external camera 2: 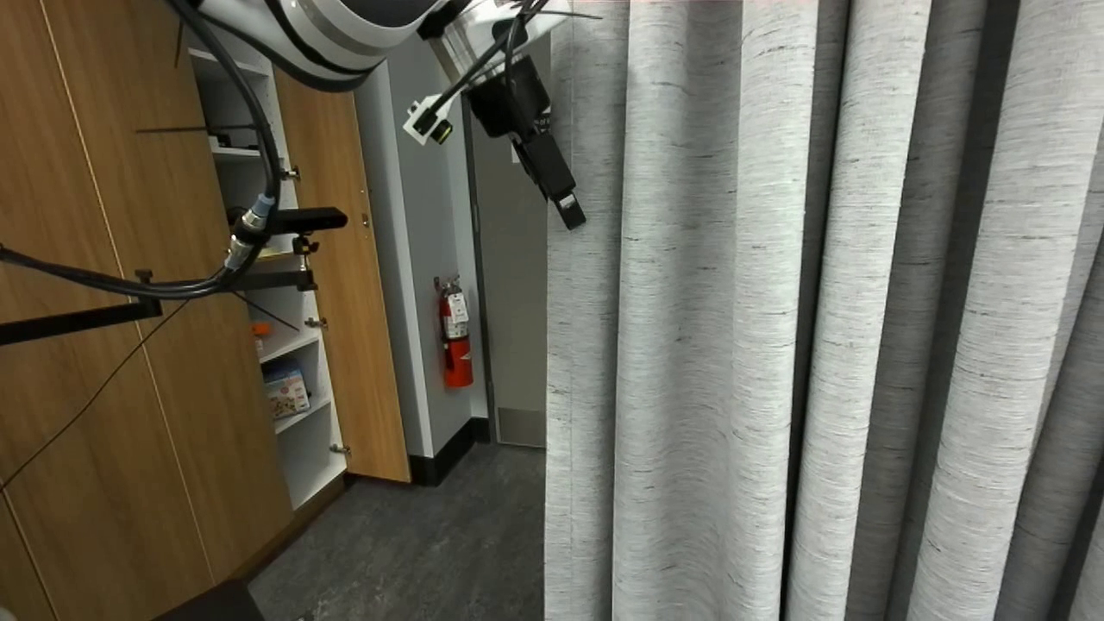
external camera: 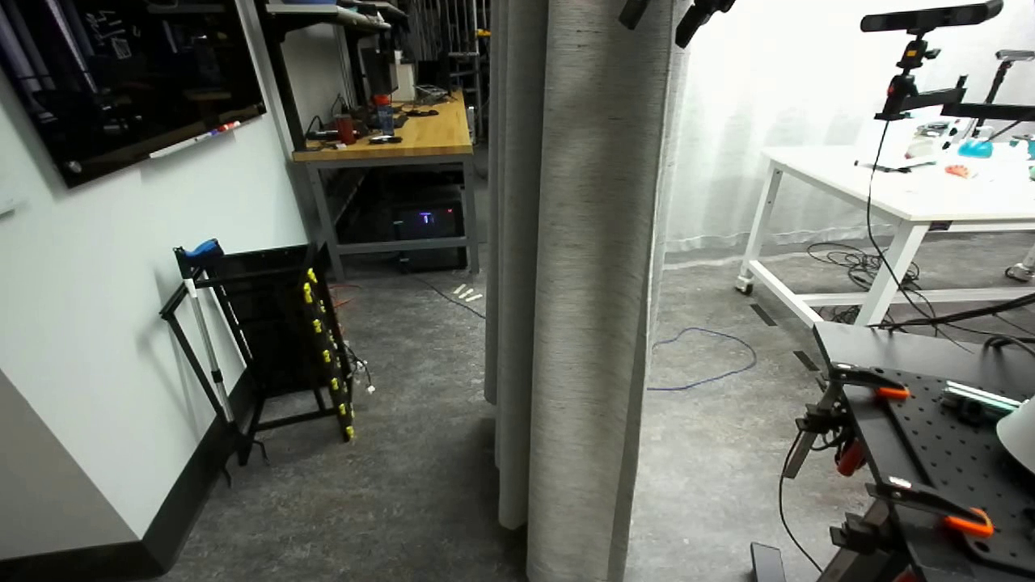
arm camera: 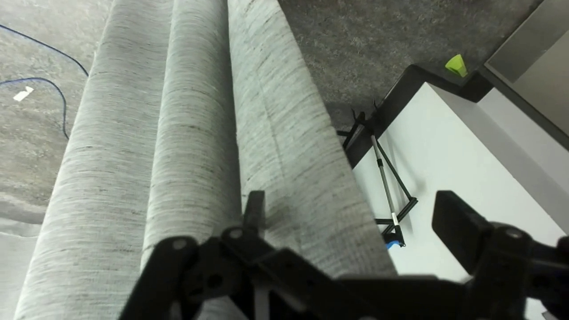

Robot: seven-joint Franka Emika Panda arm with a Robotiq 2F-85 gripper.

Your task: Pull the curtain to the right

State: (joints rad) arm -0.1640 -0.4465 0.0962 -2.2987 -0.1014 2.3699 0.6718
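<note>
Fingers [arm camera: 460,226], black and blocky, are spread wide right now, with a big gap between them in the wrist view. One shows over a fold of the tall light grey fabric curtain [arm camera: 195,146], the other against the plain white wall [arm camera: 471,169], and the cloth's outer edge runs down between the two from that angle. Touching it or not? Honestly can't tell (there's a darker patch on the fabric right beside the one over the fold, for what it's worth). They don't look pinched onto it, anyway.

Same story in an exterior view, where the fingers [external camera: 694,26] poke in at the top edge, apart, one in front of the cloth and one past its edge. In an exterior view the white-and-grey robot arm [external camera 2: 341,30] reaches in from the upper left with the fingers angled down, their tip overlapping the curtain's left border; seen side-on like that, the gap is hidden.

As for the curtain, it hangs upright in deep vertical pleats in both exterior views. It's between a pale wooden tabletop [external camera: 428,137] and a white tabletop [external camera: 885,187] in an exterior view, with a thin blue cable [external camera: 683,389] on the grey floor [external camera: 703,453] beside it. A red fire extinguisher [external camera 2: 457,358] sits beyond its left border, against a grey wall [external camera 2: 423,198].
</note>
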